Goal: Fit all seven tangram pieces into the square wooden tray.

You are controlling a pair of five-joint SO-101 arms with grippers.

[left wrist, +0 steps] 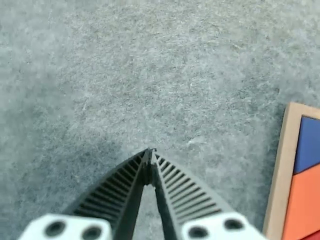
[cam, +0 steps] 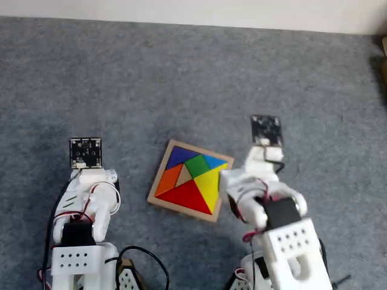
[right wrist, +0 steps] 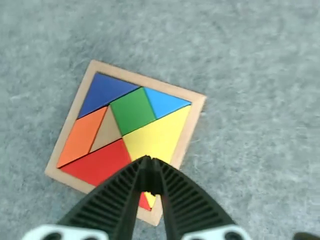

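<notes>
Right fingers (right wrist: 125, 197) pressed together, tips over the tray (right wrist: 150, 81) at its red-yellow corner | left fingers (left wrist: 122, 187) pressed together over bare table (left wrist: 150, 75), tray near | seven pieces (right wrist: 155, 137) flush in tray, mid-frame in high view | judged complete: lift straight up, avoid nudging tray

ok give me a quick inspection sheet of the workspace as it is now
surface: grey carpet, flat.
job's things: square wooden tray, turned cornerwise; seven tangram pieces all seated in it: dark blue, light blue, green, yellow, red, orange, tan.
clutter: nothing seen.
grippers: left gripper shut, over bare carpet beside the tray; right gripper shut, over the yellow and red pieces.
cables: wires on the left arm and right arm; a black cable loops on the carpet beside the left arm.
surroundings: pale wall along the far edge.
</notes>
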